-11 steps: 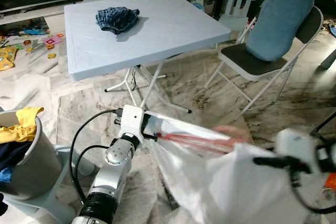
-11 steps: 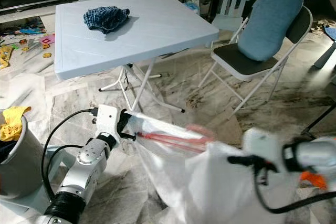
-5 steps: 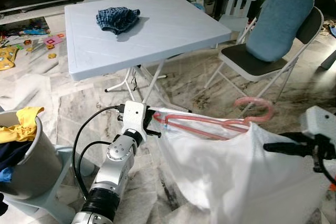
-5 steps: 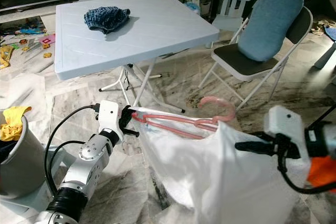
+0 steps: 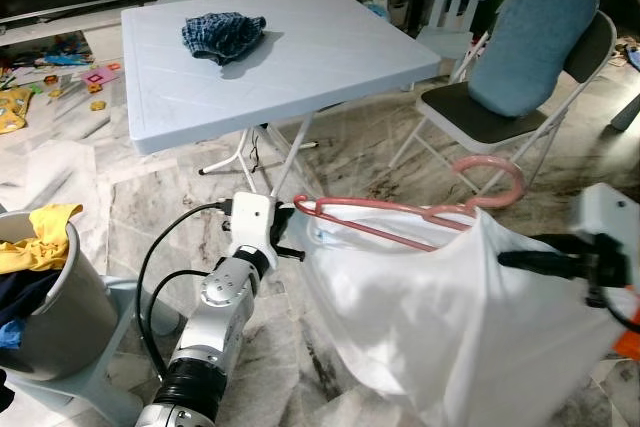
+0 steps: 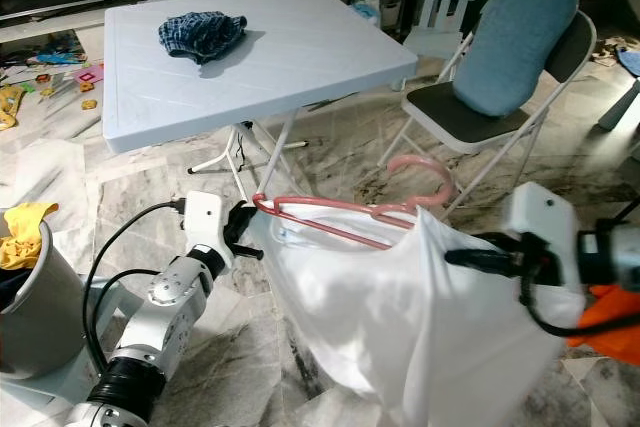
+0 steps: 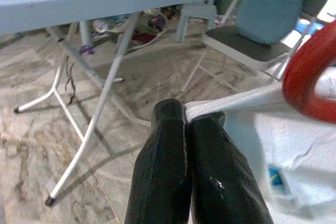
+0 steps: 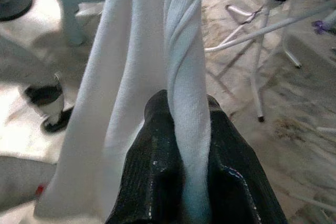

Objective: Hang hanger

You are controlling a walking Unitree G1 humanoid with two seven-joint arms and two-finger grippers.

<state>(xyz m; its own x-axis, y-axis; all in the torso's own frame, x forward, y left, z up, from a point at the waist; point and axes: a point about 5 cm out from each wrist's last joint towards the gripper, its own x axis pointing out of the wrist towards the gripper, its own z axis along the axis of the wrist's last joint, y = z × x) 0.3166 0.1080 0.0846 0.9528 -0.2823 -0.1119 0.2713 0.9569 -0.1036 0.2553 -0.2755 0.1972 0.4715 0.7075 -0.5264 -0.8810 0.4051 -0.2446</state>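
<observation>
A pink hanger (image 5: pixel 400 207) sits inside the neck of a white garment (image 5: pixel 450 327), its hook (image 6: pixel 425 175) sticking up above the cloth. The garment is stretched between both grippers over the floor, in front of the table. My left gripper (image 5: pixel 296 232) is shut on the garment's left edge, just beside the hanger's end; in the left wrist view the fingers (image 7: pixel 210 150) pinch a white fold, with the hanger (image 7: pixel 310 72) close by. My right gripper (image 5: pixel 505 259) is shut on the garment's right side, where its fingers (image 8: pixel 157 145) squeeze a twisted strip of white cloth.
A light blue folding table (image 5: pixel 330 57) with a blue plaid cloth (image 5: pixel 223 34) stands ahead. A folding chair with a blue cushion (image 5: pixel 530 47) is at the right. A grey laundry bin (image 5: pixel 50 307) with yellow clothes is at my left. Toys litter the far left floor.
The right gripper has lifted its side of the garment. The hanger, blurred and low before, now sits higher with its hook upright. The right gripper moved up and right.
</observation>
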